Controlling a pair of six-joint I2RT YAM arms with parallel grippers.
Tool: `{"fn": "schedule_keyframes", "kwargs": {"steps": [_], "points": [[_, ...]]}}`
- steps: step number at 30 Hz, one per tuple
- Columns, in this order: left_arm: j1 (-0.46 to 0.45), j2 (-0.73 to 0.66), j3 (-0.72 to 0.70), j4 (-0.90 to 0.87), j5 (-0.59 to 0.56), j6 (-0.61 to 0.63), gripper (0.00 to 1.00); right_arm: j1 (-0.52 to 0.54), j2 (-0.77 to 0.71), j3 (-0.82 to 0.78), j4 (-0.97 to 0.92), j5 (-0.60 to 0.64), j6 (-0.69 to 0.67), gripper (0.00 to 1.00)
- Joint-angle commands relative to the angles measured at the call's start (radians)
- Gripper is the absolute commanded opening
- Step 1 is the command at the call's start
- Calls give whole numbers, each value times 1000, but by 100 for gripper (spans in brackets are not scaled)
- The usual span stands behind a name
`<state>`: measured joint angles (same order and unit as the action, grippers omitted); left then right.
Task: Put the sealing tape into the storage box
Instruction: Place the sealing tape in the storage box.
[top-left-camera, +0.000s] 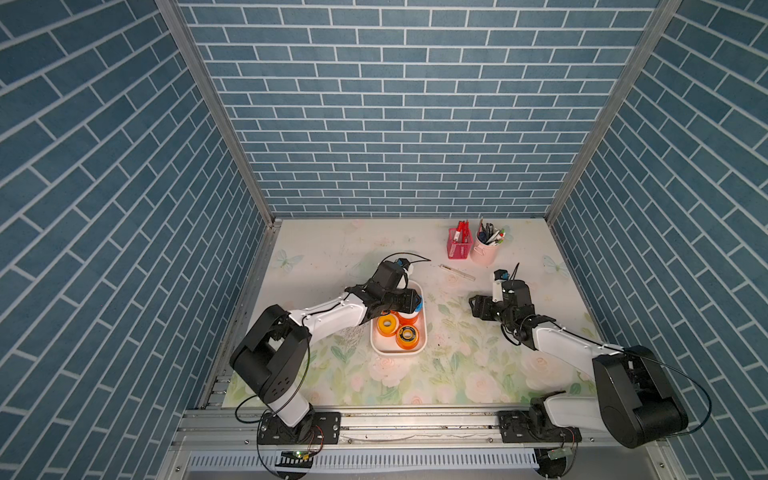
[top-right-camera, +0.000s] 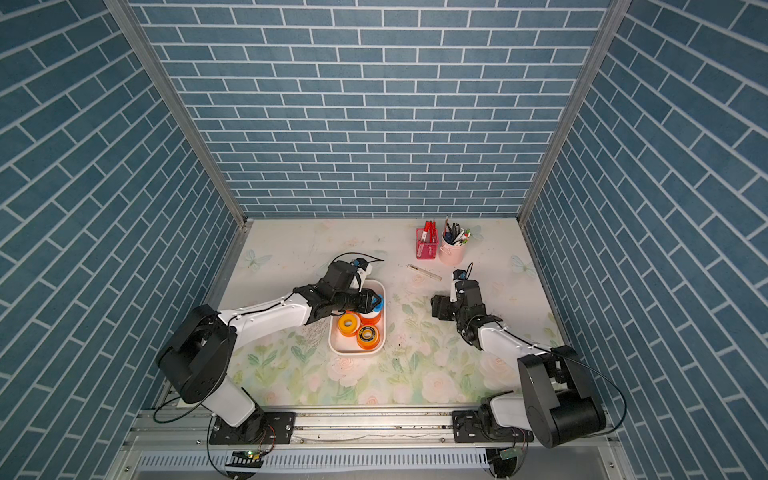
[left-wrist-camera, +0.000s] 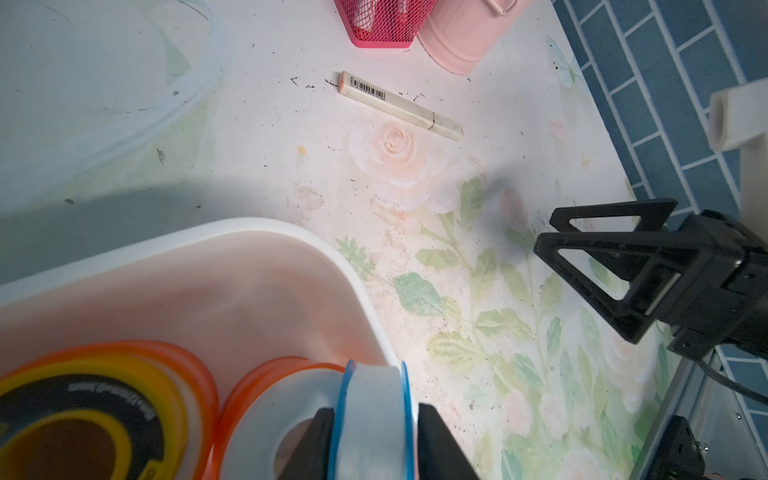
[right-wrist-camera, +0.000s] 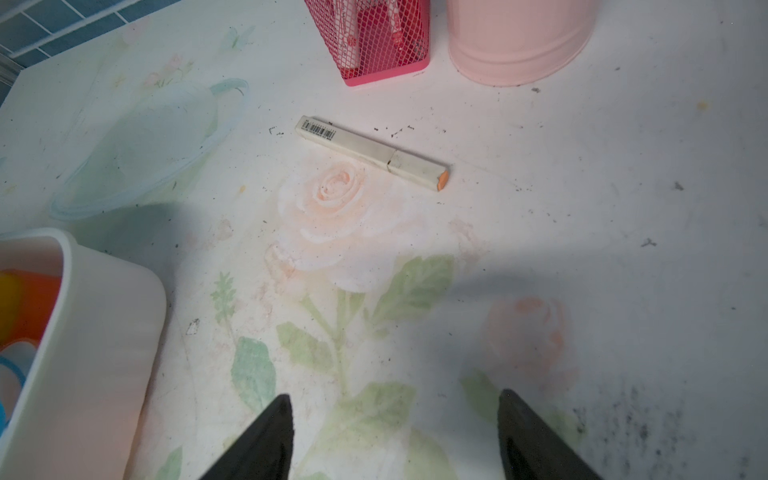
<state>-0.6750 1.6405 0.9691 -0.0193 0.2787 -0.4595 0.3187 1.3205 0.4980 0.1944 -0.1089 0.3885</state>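
Key relation: blue spool (left-wrist-camera: 371, 384) sits right between the fingers of the left gripper (left-wrist-camera: 374, 410), on edge. Its axis runs pad to pad, so the white tape band faces the wrist camera. The storage box (left-wrist-camera: 249, 226) lies under the gripper and reaches back toward the left arm's own base. The box wall on the right-arm side runs just beside the spool's outer flange (tight margin, from the left wrist view).

In a top view the left gripper (top-left-camera: 409, 305) hangs over the box's far half, with a blue edge (top-left-camera: 420, 306) peeking out just inside the rim (top-left-camera: 397, 352).

Left tool state: jaws narrow, opening around the blue spool, a pad beside each flange. I can't tell how firm any squeeze still is.

Other sealing tape is already in the box. Two orange spools (top-right-camera: 348, 324) (top-right-camera: 368, 336) lie flat on the arm-base side of the gripper, and another orange one (left-wrist-camera: 266, 386) is touching or just beside the blue spool. No spool shows on the mat.

Right gripper (right-wrist-camera: 395, 395): jaws wide, empty, over bare mat. It is well apart from the box, and the box's outer wall (right-wrist-camera: 104, 332) and some of the spools inside show off to its side. The left arm is clearly the one in play.

Judgement: the step in hand is the release. The spool looks inside the wall, so opening the jaws should drop it in. Risk: being on edge, it may roll or clip the rim.
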Motion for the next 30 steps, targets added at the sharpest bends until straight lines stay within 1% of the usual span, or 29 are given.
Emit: {"fn": "schedule_keyframes", "kwargs": {"steps": [1,7,11,15,25,30], "points": [[14,4,-15,7,1,6,42,-4,6,12,4,-8,14,77],[15,-20,-29,-8,-17,6,56,-3,11,14,2,-12,15,77],[15,-41,-44,-16,-22,1,62,-4,11,15,2,-11,15,77],[15,-65,-50,-43,-52,2,69,-3,9,15,2,-12,15,77],[14,-140,-47,-102,-138,8,70,-3,5,12,2,-10,15,77],[12,-243,-79,-114,-268,-3,72,-3,-3,11,-1,-7,13,77]]}}
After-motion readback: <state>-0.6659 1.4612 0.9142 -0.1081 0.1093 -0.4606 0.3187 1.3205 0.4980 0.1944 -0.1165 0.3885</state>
